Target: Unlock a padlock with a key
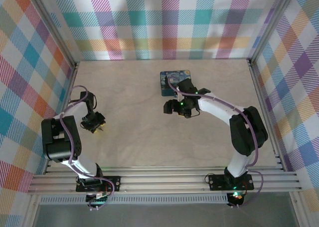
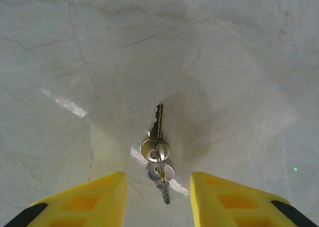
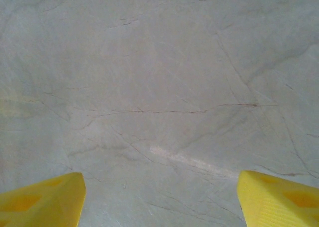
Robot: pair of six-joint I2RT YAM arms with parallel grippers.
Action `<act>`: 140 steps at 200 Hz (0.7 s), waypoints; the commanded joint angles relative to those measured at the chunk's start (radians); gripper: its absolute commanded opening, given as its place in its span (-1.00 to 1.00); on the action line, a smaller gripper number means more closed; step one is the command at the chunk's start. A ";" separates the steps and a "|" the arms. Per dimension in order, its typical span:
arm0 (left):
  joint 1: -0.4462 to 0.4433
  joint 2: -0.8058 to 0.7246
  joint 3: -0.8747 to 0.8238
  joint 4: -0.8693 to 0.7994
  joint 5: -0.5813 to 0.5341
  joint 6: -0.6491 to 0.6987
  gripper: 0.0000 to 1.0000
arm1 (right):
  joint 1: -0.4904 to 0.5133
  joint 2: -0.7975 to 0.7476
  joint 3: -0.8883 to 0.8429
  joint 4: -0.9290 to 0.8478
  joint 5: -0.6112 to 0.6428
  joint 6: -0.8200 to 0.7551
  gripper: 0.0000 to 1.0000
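Left wrist view: small bunch of keys [image 2: 158, 154] on a ring, lying flat on the pale bench [image 2: 239, 62]. One blade points away from the camera. Left gripper [image 2: 158, 186] is low over it; yellow fingers [image 2: 94, 199] stand apart on either side of the ring, neither touching metal.

Right gripper [image 3: 162, 192]: fingers spread wide above bare bench.

Top view: right gripper [image 1: 174, 107] is just in front of the night-sky tin [image 1: 172, 80]; left gripper [image 1: 94, 122] is well apart, at bench left.
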 commanded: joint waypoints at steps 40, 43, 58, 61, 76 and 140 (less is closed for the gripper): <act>0.005 0.031 -0.048 0.032 0.015 -0.013 -0.67 | 0.005 -0.045 -0.012 0.004 0.024 0.004 0.59; 0.004 0.028 -0.051 0.035 0.018 -0.013 -0.73 | 0.005 -0.046 -0.013 0.007 0.021 0.005 0.60; -0.006 0.000 -0.069 0.050 0.059 -0.014 -0.97 | 0.005 -0.052 -0.031 0.043 0.000 0.011 0.59; -0.010 -0.008 -0.072 0.052 0.071 -0.014 -1.00 | 0.004 -0.054 -0.037 0.053 -0.009 0.014 0.59; -0.043 -0.060 -0.088 0.062 0.132 -0.011 -1.00 | 0.002 -0.060 -0.067 0.115 -0.058 0.028 0.58; -0.197 -0.308 -0.008 0.170 0.501 0.070 -1.00 | -0.025 -0.108 -0.158 0.382 -0.248 0.108 0.39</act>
